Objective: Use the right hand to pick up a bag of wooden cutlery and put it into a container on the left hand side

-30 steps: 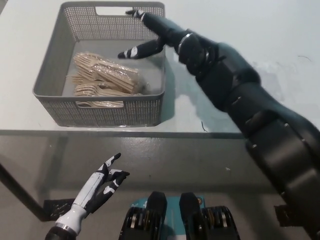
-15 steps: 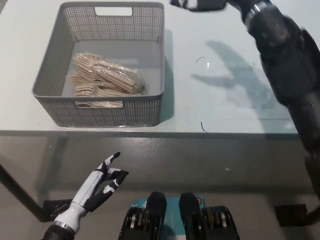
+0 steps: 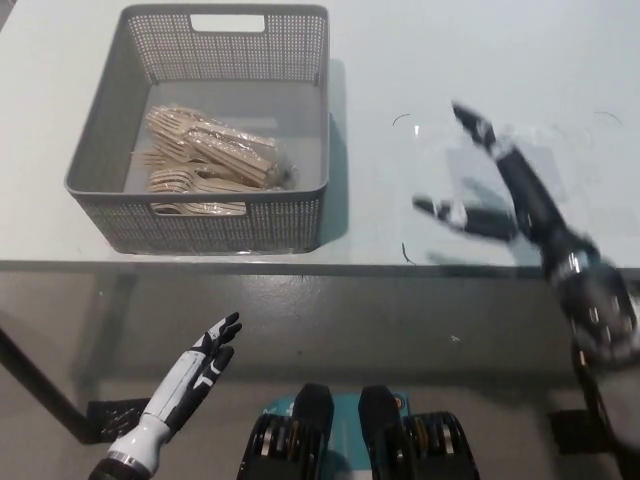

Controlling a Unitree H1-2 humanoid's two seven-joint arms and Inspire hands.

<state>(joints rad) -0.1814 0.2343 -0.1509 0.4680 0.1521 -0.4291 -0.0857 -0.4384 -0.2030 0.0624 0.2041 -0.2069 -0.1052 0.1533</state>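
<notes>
Several clear bags of wooden cutlery (image 3: pixel 205 158) lie piled in the grey mesh basket (image 3: pixel 310 120) on the left of the white table. My black right hand (image 3: pixel 490 190) moves open over the bare table to the right of the basket, fingers spread, holding nothing, slightly blurred. My white left hand (image 3: pixel 195 375) rests low at the lower left, below the table edge, fingers extended and empty.
The white table (image 3: pixel 420 60) stretches to the right of the basket, with small dark marks (image 3: pixel 405 252) near its front edge. The floor below the front edge is grey.
My right hand swept away from above the basket, passed the top of the picture, and is now still moving at the right, well above the table. The cutlery stays in the basket.
</notes>
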